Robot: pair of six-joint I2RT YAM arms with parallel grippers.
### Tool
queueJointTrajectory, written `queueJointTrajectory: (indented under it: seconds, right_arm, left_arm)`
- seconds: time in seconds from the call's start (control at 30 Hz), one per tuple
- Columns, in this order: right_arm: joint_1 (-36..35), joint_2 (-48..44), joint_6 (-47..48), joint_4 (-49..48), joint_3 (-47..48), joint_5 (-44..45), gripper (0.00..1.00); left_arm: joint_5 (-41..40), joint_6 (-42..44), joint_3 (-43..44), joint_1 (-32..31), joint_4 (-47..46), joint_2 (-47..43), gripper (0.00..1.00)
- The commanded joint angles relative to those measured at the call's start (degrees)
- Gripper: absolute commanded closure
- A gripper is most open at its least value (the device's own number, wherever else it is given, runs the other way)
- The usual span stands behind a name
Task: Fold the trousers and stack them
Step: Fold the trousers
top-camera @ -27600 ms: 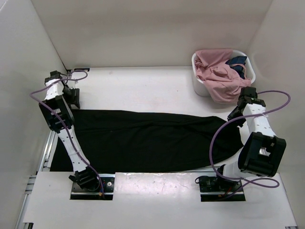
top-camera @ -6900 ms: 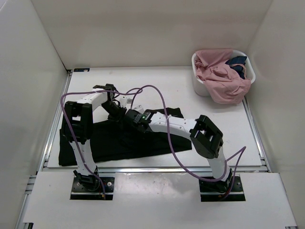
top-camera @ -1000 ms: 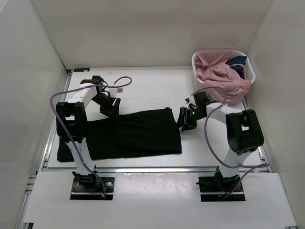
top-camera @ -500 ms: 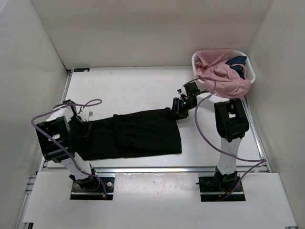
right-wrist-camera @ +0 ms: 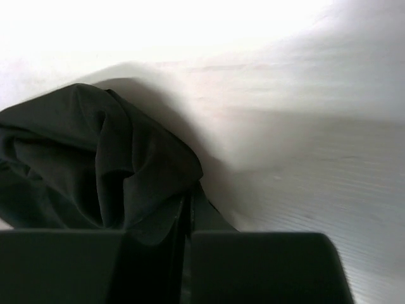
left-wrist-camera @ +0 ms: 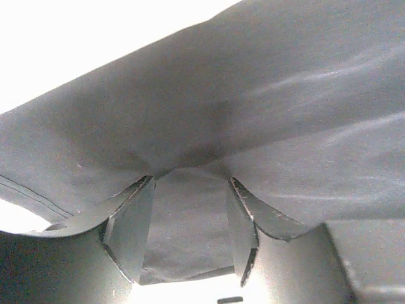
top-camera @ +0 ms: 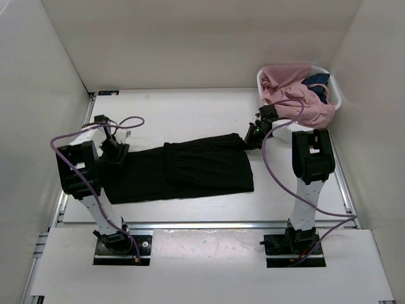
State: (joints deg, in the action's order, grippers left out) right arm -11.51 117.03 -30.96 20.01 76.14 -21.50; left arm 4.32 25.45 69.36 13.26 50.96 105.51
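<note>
At the left of the frame, the left gripper (top-camera: 117, 153) is over the near end of the trousers (top-camera: 183, 171). Its wrist view shows the fingers (left-wrist-camera: 130, 231) standing partway apart with the black cloth lying beneath them. The trousers lie as a folded band across the middle of the surface (top-camera: 190, 114), now drawn in from the left edge and shifted toward the right compared with a second ago. At the band's upper right corner, the right gripper (top-camera: 252, 137), which stood open beside the cloth a second ago, has snapped tight on a pinch of fabric. With only the right end apparently gripped, another fold looks ready to start. The basket (top-camera: 339, 99) of pink garment (top-camera: 294, 98) sits upper right.
</note>
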Motion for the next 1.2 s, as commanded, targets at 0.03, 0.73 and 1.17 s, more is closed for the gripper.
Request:
queueJointTrajectory:
  seconds: [0.03,0.73,1.17]
  right_arm:
    - [2.5,-1.4,2.1,6.6,5.0,8.8,1.0]
    - [-1.0,-7.4,2.5,8.1,-11.9,5.5,0.21]
    - [7.5,-10.1,-3.7,3.1,-18.1,-0.8,1.0]
  left_arm:
    - [5.4,-0.4,5.8,-3.6,0.7,0.5,0.39]
    - [6.8,-2.5,-1.2,9.2,3.4,-4.2,0.34]
    - [8.5,-0.2,-2.5,10.7,2.8,-4.2,0.34]
